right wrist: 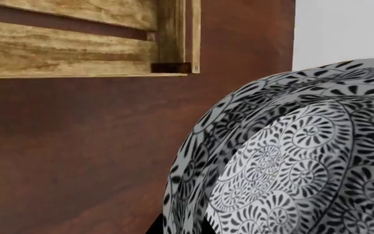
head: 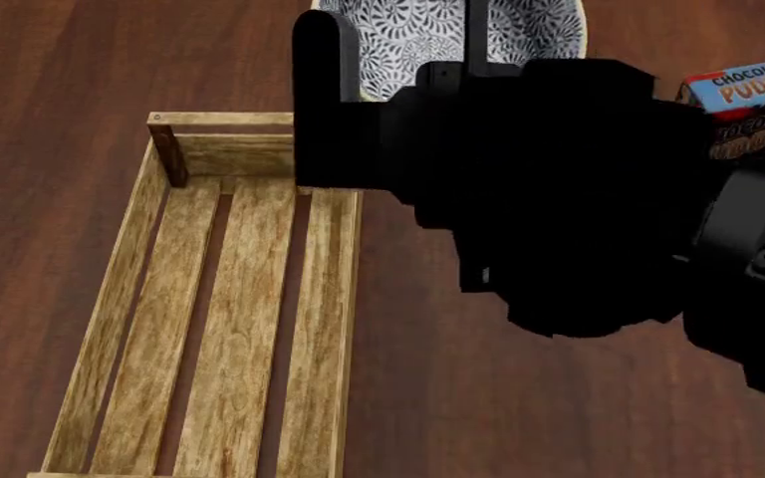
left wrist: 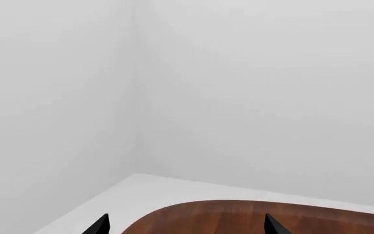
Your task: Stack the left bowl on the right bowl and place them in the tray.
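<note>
A black-and-white patterned bowl (head: 409,40) shows at the top of the head view, just beyond the far right corner of the tray (head: 117,299), a long light wooden crate with a slatted floor. My right gripper (head: 396,50) straddles the bowl's wall, one finger outside and one inside. In the right wrist view the right gripper (right wrist: 180,228) is shut on the rim of the bowl (right wrist: 291,161), with the tray (right wrist: 76,48) beyond it. I cannot tell whether this is one bowl or two nested. My left gripper (left wrist: 187,226) is open over a table corner and holds nothing.
A chocolate pudding box (head: 755,100) lies at the right, close to the bowl. My black right arm (head: 556,219) hides much of the table right of the tray. The left wrist view faces white walls (left wrist: 239,97) beyond the table's rounded corner (left wrist: 174,214).
</note>
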Motion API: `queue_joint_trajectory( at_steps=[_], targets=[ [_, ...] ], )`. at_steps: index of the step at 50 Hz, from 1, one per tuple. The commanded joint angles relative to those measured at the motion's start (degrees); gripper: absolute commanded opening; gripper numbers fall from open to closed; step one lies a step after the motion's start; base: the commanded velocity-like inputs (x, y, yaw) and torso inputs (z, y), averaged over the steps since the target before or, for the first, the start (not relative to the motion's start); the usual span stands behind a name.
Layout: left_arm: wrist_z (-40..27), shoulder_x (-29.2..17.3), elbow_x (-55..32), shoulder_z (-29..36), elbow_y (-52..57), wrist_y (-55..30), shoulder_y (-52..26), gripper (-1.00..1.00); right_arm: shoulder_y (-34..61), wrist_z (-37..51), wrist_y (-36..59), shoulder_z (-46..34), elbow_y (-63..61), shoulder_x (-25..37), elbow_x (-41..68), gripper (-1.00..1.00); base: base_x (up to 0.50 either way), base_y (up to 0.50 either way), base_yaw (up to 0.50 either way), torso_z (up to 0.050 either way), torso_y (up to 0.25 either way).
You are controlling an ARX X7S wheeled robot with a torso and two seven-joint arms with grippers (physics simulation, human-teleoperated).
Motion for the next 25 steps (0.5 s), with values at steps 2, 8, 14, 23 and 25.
queue_joint_trajectory(
  at_steps=[2,8,14,23,25],
  targets=[
    [-0.1,-0.1,-0.8,-1.1,0.0,-0.2,0.3,1.0,-0.1,-3.5,-5.6,1.7,4.8,-5.9,-5.3,-1.0,0.0,0.0,0.0,0.0,0.005],
    [0.2,0.4,-1.3,-2.6,0.0,-0.8,0.9,1.0,-0.8,-4.5,-8.1,2.3,5.7,-8.0,-6.0,-1.0,0.0,0.0,0.0,0.0,0.0],
    [-0.2,-0.1,-2.6,-4.0,0.0,-0.7,1.4,1.0,-2.6,-5.0,-10.2,2.7,6.9,-9.8,-6.6,-1.0,0.0,0.0,0.0,0.0,0.002],
    [0.8,1.1,-1.0,-4.0,-0.3,-2.0,1.1,1.0,-4.5,-5.8,-12.6,3.2,7.8,-11.6,-7.1,-1.0,0.0,0.0,0.0,0.0,0.001],
    [1.2,1.5,-0.8,-4.4,-0.3,-2.5,1.3,1.0,-5.2,-5.9,-13.0,3.2,8.3,-12.3,-7.3,-1.0,0.0,0.0,0.0,0.0,0.0]
  ],
)
